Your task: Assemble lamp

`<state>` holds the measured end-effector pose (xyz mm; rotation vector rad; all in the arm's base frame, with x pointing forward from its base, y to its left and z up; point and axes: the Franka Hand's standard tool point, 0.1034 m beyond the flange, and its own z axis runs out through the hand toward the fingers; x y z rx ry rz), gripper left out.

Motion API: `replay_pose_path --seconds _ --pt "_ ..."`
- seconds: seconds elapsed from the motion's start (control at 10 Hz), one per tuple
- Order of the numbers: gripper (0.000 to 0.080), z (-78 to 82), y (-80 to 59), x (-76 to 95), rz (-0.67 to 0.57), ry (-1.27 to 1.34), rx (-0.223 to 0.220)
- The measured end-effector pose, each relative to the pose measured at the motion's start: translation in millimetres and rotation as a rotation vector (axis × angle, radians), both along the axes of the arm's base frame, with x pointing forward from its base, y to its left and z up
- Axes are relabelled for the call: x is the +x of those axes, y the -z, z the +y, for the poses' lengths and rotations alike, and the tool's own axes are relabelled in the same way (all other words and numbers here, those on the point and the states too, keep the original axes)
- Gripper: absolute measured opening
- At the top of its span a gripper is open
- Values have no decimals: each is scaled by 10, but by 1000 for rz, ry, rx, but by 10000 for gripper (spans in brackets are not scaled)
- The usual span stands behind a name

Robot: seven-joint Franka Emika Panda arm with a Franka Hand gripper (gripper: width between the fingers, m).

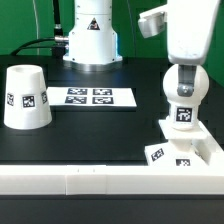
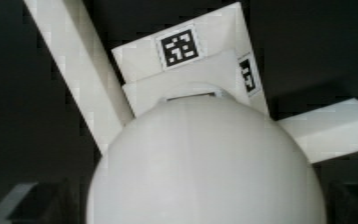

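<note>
The hand hangs wide open around the bulb, gripping nothing. The bulb stands upright on the square base. Only the exterior view shows the shade, well apart on the counter; the wrist view fills with bulb.

The exterior view faces the arm's pedestal across the black desk from slightly above, at moderate range, with a white rail in the foreground. The wrist view looks steeply down at very close range onto the bulb, filling its frame. Both views share the bulb and square base.
</note>
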<state>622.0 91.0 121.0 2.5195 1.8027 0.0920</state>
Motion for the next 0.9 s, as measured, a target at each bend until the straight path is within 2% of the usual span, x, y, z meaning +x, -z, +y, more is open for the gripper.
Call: replay_pose_path --seconds 0.6,0.7,0.8,0.9 --pt "699 -18 87 -27 13 -418 -68" --pt "669 -24 104 -32 17 -465 -72" --pt "574 -36 113 -32 18 -479 -73" --pt "576 -40 113 -32 18 -473 -73"
